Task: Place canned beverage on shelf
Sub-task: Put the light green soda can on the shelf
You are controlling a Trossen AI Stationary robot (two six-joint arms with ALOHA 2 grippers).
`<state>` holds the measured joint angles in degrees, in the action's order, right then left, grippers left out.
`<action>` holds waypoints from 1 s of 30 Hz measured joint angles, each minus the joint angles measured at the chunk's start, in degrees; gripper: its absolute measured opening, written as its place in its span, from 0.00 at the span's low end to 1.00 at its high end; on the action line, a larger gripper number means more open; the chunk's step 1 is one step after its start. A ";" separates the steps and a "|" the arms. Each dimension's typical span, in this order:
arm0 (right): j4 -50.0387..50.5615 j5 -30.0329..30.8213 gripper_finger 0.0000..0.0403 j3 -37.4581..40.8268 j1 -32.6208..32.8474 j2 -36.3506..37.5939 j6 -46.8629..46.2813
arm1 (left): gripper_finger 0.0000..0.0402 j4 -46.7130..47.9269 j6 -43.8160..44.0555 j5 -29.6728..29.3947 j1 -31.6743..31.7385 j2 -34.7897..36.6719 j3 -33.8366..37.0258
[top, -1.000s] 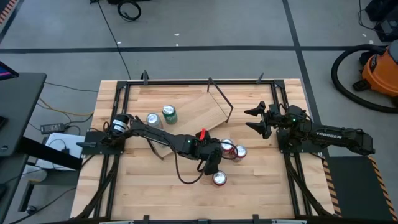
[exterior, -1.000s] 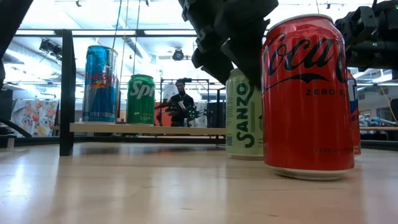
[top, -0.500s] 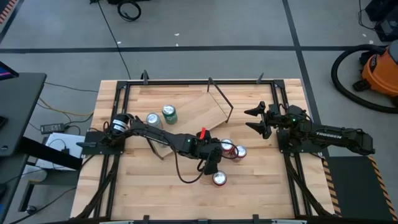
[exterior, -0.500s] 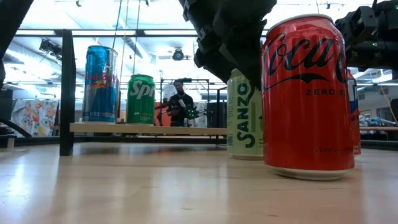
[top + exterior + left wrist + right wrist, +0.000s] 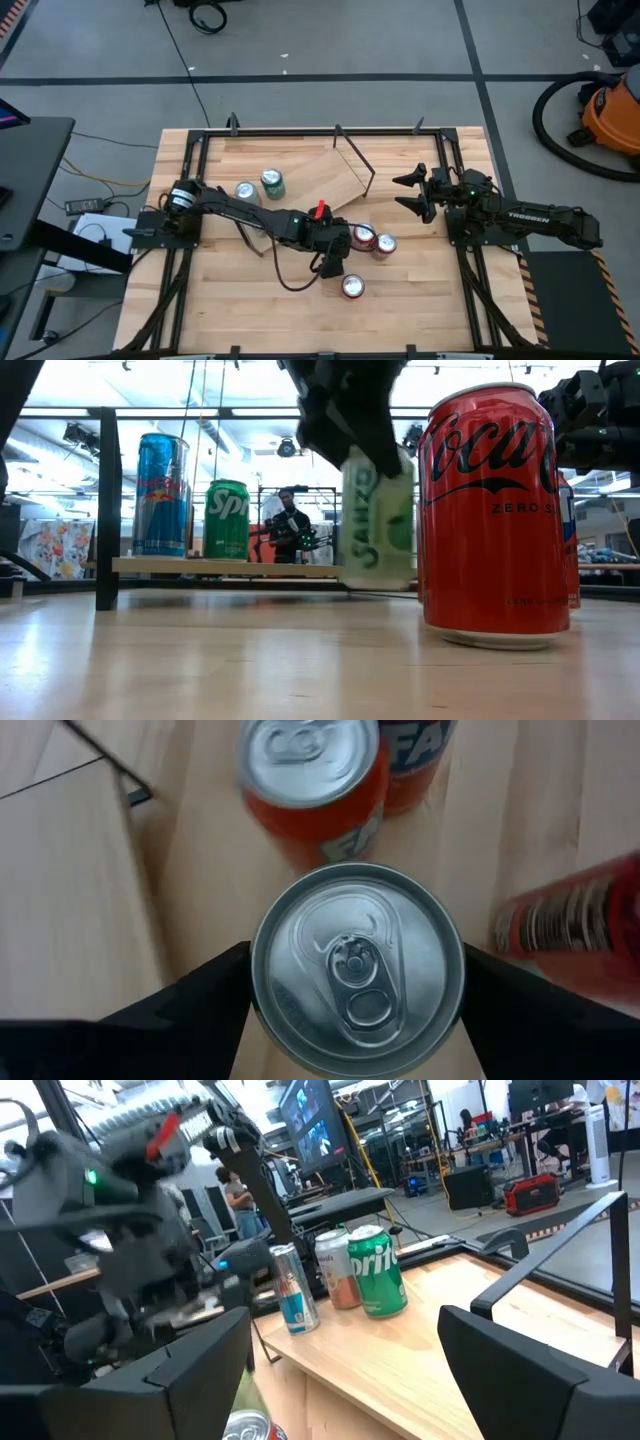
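From my station the tabletop (image 5: 240,300) reads as light butcher-block wood, planked, with a soft satin sheen in the low view. The shelf (image 5: 320,175) is the same pale wood, smooth, on thin black metal rods. The can in my left gripper (image 5: 355,965) shows a brushed aluminium lid (image 5: 357,967), dull silver with a pressed pull tab; its pale green Sanzo side (image 5: 378,520) looks printed and slightly glossy. The red Coca-Cola can (image 5: 493,510) is shiny painted metal catching ceiling light. The Sprite can (image 5: 227,520) and the blue Red Bull can (image 5: 161,495) gleam likewise. The gripper fingers (image 5: 190,995) look matt black plastic.
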<state>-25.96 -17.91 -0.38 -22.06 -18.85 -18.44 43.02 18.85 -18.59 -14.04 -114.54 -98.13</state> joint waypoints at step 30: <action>-0.08 -0.86 0.83 0.00 0.00 0.09 -0.02 | 0.77 21.79 4.65 -10.68 0.72 11.20 0.15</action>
<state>-26.04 -18.77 -0.38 -22.07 -18.76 -18.46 64.81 23.50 -29.27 -13.32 -103.35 -97.97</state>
